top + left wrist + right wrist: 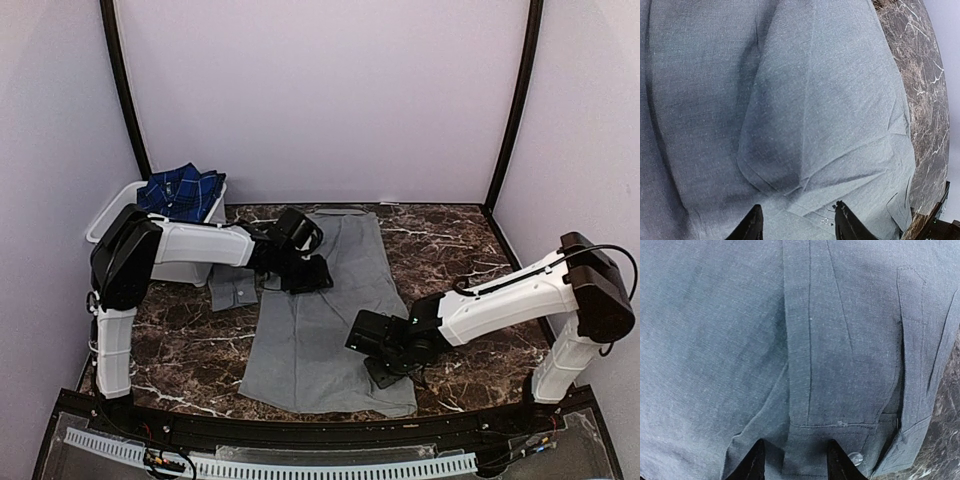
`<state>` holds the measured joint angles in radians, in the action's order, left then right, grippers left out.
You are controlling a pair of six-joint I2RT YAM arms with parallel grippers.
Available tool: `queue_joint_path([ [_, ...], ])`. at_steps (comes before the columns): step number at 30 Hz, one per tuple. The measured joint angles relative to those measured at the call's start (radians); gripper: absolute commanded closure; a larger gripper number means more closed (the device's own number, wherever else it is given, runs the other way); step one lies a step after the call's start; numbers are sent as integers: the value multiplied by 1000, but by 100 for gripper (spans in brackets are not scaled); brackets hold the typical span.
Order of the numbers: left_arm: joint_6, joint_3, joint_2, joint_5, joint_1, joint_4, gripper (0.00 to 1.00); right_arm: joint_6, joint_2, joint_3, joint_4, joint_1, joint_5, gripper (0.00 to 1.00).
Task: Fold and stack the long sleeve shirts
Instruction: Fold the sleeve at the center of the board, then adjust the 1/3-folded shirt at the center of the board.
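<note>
Dark stone bench (450,250) and pale walls: that is where you work. Your grey shirt (320,320) lies flat in the middle of it, running from far to near, with one sleeve (232,288) poking out on the left. The plaid shirt (182,190) sits in the white tub (108,215) at the far left, so it waits its turn.

Your left jaws hang over the far left part of the grey shirt and stand apart, holding nothing. Your right jaws hang over the near right part, close to a small button (856,458), and they stand apart too.

I think you are about to make a fold. Go down gently and pinch the cloth near its edge. Lift both sides together so no wrinkles come. Bring the sleeve in too, or it may stick out.
</note>
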<state>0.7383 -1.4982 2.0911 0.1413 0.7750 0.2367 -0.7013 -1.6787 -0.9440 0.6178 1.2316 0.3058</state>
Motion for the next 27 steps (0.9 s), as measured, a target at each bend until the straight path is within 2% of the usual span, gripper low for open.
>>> queue_joint_path([
  [6, 2, 0, 7, -8, 0, -4, 57, -40, -9, -9, 19, 17, 34, 74],
  [16, 5, 0, 26, -46, 0, -12, 64, -42, -4, -9, 33, 17, 50, 100],
  [27, 5, -1, 39, -71, 0, -12, 70, -32, 18, -34, 65, 17, 54, 100],
])
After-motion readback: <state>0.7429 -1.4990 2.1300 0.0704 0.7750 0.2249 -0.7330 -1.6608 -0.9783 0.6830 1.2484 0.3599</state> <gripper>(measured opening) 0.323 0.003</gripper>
